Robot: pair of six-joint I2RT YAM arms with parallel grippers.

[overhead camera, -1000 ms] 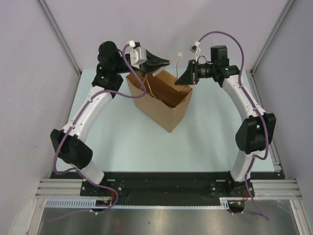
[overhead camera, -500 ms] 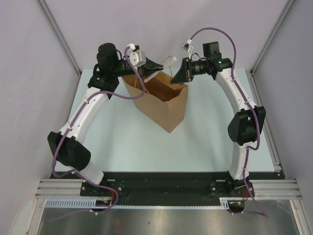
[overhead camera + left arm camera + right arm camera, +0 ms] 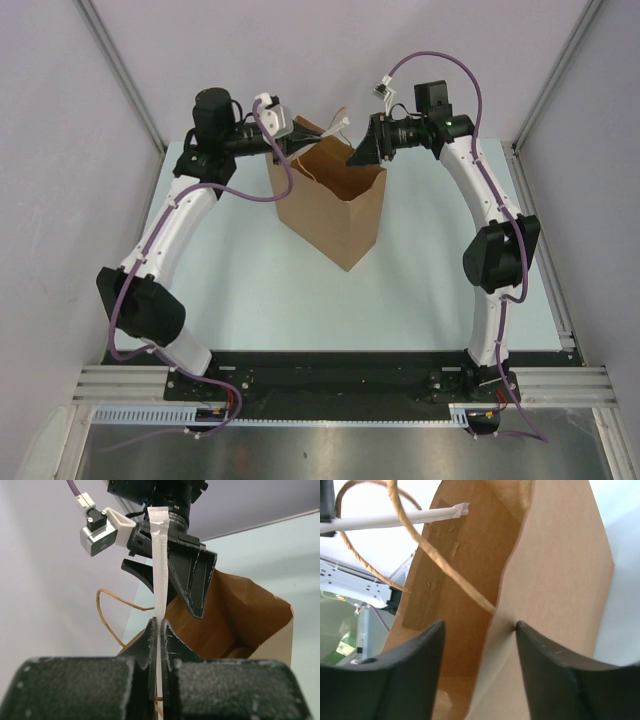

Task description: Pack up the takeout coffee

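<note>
The takeout coffee is hidden. A tan rounded shape (image 3: 239,653) lies deep in the bag, and I cannot tell what it is. The brown paper bag (image 3: 338,205) stands open in the middle of the table. My left gripper (image 3: 159,630) is shut on a white paper-wrapped straw (image 3: 160,555) that sticks up over the bag's back rim; from above this gripper (image 3: 303,150) sits at the bag's back left corner. My right gripper (image 3: 480,630) is open and straddles the bag's right wall (image 3: 560,580), one finger inside and one outside, gripping nothing.
A twine handle (image 3: 435,560) loops up from the bag's far wall, close to the straw (image 3: 395,519). Grey walls with metal rails close in the pale table (image 3: 250,280) on the left, right and back.
My right gripper has opened and let go of the bag's rim. The bag now stands more upright. My left gripper stays shut on the straw and has drawn back to the left.
</note>
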